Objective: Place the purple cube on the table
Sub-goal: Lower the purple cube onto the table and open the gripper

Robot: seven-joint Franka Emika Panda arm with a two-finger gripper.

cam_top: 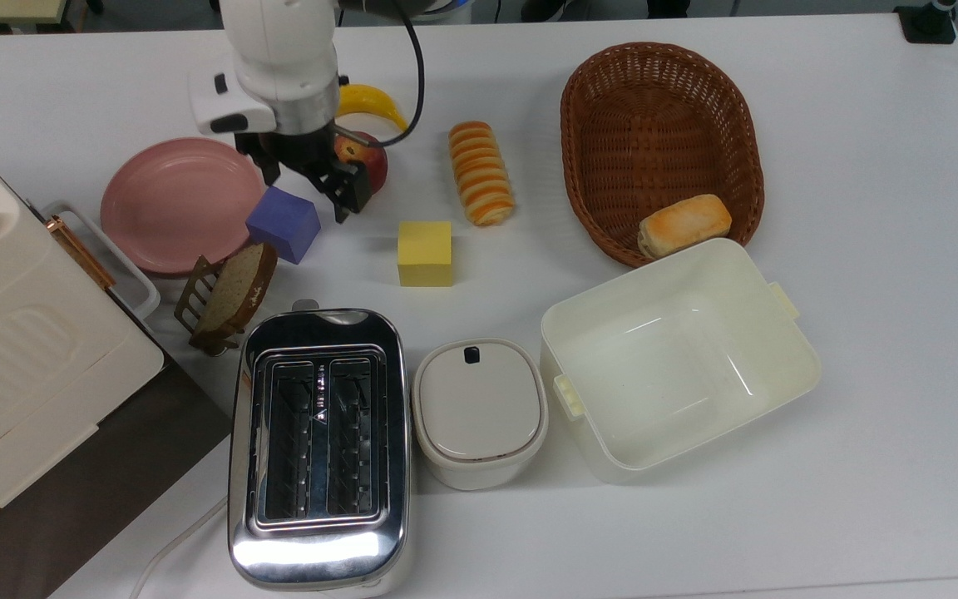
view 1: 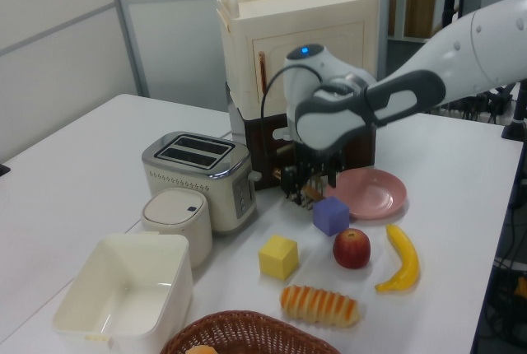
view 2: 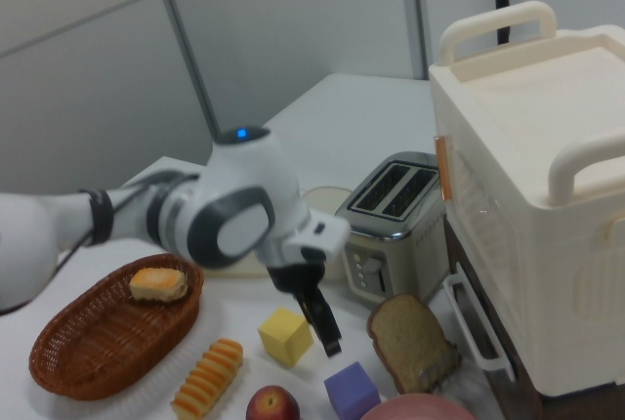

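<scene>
The purple cube [cam_top: 283, 223] rests on the white table [cam_top: 861, 166], turned at an angle, just off the pink plate's rim; it also appears in the left view [view 1: 331, 215] and the right view [view 2: 352, 391]. My gripper [cam_top: 306, 185] hangs above and a little behind the cube, open, with nothing between its fingers. In the left view the gripper [view 1: 306, 189] is up and to the left of the cube. One dark finger [view 2: 322, 320] points down toward the cube in the right view.
Close by are a pink plate [cam_top: 180, 204], an apple [cam_top: 371, 162], a banana [cam_top: 371, 101], a yellow cube [cam_top: 425, 253], a toast rack [cam_top: 229, 291] and striped bread [cam_top: 481, 173]. A toaster [cam_top: 318, 445], lidded pot [cam_top: 479, 410], white tub [cam_top: 678, 358] and basket [cam_top: 662, 133] stand further off.
</scene>
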